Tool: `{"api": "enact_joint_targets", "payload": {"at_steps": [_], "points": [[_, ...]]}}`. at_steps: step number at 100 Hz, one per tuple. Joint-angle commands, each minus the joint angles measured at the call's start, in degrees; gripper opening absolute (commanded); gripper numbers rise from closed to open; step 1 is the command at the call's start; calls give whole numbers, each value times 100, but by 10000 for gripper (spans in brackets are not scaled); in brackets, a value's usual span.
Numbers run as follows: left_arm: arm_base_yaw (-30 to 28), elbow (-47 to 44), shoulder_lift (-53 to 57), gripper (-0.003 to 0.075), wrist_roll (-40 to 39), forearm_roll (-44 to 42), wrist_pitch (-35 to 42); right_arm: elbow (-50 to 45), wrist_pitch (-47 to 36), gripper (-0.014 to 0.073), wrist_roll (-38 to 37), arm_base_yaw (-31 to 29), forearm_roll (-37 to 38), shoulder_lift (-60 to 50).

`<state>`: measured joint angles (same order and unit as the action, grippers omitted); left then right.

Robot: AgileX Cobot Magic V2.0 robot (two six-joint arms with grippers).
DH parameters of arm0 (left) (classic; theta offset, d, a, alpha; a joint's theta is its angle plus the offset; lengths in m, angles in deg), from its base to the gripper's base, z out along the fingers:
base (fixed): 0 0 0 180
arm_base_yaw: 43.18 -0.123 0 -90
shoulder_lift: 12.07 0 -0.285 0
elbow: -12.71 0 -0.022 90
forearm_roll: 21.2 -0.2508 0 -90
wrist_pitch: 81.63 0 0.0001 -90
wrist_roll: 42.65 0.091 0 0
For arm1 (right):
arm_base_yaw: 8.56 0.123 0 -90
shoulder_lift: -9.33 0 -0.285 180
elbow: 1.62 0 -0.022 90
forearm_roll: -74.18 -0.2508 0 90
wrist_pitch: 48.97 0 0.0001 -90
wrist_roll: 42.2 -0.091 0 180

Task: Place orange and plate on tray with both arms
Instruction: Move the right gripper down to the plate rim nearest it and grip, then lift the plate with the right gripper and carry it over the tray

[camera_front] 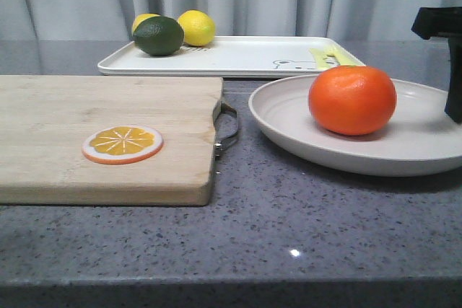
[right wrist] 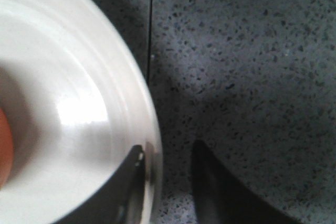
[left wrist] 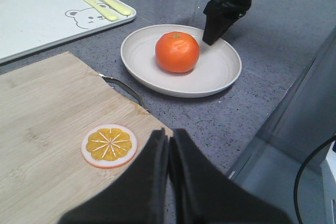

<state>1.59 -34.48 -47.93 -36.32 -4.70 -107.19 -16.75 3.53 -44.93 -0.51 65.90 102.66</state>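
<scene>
The orange [camera_front: 352,99] sits inside the plate [camera_front: 289,129], slightly off its middle, and the plate rests on the grey speckled surface [camera_front: 289,250] to the right of the wooden cutting board [camera_front: 72,106], apart from it. The tray [camera_front: 245,55] lies behind both, near the plate's far rim but not under it; a dark green lime [camera_front: 158,36] and two yellow lemons [camera_front: 196,27] lie at its left end. An orange slice disc [camera_front: 122,143] lies flat on the board. The right end effector [right wrist: 167,177] straddles the plate's rim at the right side, one finger inside the rim and one outside it, jaws apart. The left end effector [left wrist: 169,156] is held high, short of the board's near edge, with its fingers pressed together, holding nothing.
</scene>
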Motion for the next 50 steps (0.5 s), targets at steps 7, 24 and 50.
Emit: {"api": "enact_joint_targets", "payload": {"at_steps": [7, 24, 50], "points": [[-3, 153, -13, -20, -17, 45, 379, 172, -101, 24, 49, -11, -34, -163], [-3, 153, -13, -20, -17, 45, 379, 172, -114, -69, 49, -11, -34, -163], [-3, 153, -13, -20, -17, 45, 379, 172, -143, -68, 33, -17, -168, -170]]}}
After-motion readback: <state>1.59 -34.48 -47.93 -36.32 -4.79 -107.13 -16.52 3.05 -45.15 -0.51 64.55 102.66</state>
